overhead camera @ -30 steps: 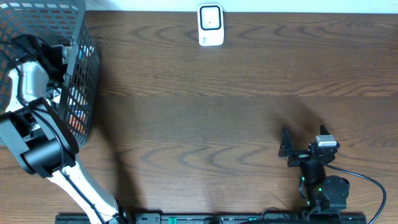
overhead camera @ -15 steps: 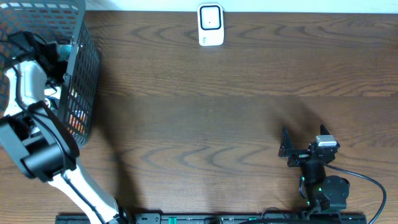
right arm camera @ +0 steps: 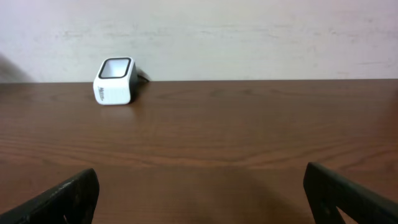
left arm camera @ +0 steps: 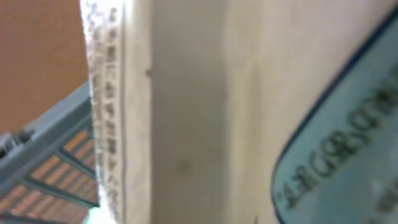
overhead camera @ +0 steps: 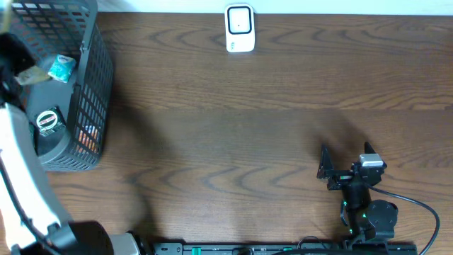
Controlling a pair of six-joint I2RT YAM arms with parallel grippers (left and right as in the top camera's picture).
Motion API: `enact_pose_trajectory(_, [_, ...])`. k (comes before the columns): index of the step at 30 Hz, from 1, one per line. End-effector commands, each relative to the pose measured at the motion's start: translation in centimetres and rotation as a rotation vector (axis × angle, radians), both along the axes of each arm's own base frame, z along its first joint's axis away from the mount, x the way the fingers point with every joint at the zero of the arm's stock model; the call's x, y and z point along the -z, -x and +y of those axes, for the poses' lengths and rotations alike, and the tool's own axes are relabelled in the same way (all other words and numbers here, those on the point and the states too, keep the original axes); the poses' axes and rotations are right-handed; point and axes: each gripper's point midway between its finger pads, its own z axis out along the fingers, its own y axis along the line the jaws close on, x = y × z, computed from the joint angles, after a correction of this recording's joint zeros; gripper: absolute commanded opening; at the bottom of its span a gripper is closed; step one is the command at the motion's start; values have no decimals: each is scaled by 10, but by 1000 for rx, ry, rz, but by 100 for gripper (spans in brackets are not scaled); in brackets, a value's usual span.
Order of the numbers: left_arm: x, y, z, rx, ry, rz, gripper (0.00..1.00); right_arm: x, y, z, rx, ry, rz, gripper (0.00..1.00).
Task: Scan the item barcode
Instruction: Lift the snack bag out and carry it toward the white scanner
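Two jaws of the left gripper [overhead camera: 15,67] are clamped on something. Its wrist camera is filled by a cream packet [left arm camera: 186,112], pressed very near the lens. That packet, the likely item to scan, is being lifted up out of the basket [overhead camera: 92,78], on the basket's left side.

It looks like a flat pouch with a crimped seam down one side and a teal label with blurred lettering; no barcode shows.

As I judge it, a soft pouch held by one edge could fold or slip and drop into the basket, or catch the wire wall on the way out. The code could also end up facing away from the scanner [overhead camera: 240,28], which stands well to the right of the basket. Farther right of the basket, the right gripper [right arm camera: 200,177] rests with its jaws wide apart, holding nothing.
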Motion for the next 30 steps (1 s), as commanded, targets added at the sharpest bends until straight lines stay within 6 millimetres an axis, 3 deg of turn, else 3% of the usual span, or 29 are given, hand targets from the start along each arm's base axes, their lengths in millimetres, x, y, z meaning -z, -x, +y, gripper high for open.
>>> enact_pose_trajectory(1, [-39, 3, -34, -3, 273, -225, 8, 0, 0, -5, 20, -4, -1, 99])
enact_pose_trajectory(6, [-59, -2, -91, 202, 444, -289, 7, 0, 0, -5, 20, -4, -1, 99])
enact_pose_trajectory(9, [-51, -5, -116, 255, 478, -247, 7, 0, 0, -5, 20, -4, -1, 99])
enact_pose_trajectory(11, [-42, -8, -146, 313, 508, -192, 7, 0, 0, -5, 20, -3, -1, 99])
enact_pose_trajectory(21, [-37, -15, -260, 581, 534, -110, 7, 0, 0, -5, 20, -4, -1, 99])
enact_pose_trajectory(25, [-22, -18, -303, 669, 548, -48, 7, 0, 0, -5, 20, -4, -1, 99])
enact_pose_trajectory(30, [21, -33, -345, 673, 521, 71, 7, 0, 0, -5, 20, -3, -1, 99])
